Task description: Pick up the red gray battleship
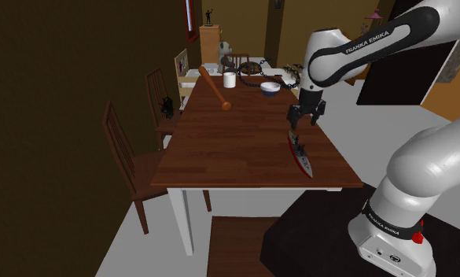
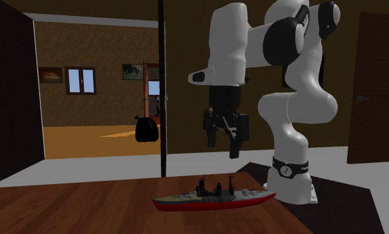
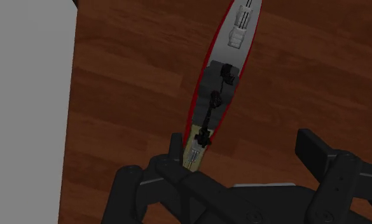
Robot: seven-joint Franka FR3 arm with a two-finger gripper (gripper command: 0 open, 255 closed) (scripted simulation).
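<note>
Below one spread gripper, one red-grey battleship, one table.

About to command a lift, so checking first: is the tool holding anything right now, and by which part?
Nothing is held. The black two-finger tool hangs open above the red-and-grey model battleship, which lies on the brown wooden table, untouched.

Red-hulled battleship with grey deck, reddish-brown wood-grain table, white mug, black end effector
</note>
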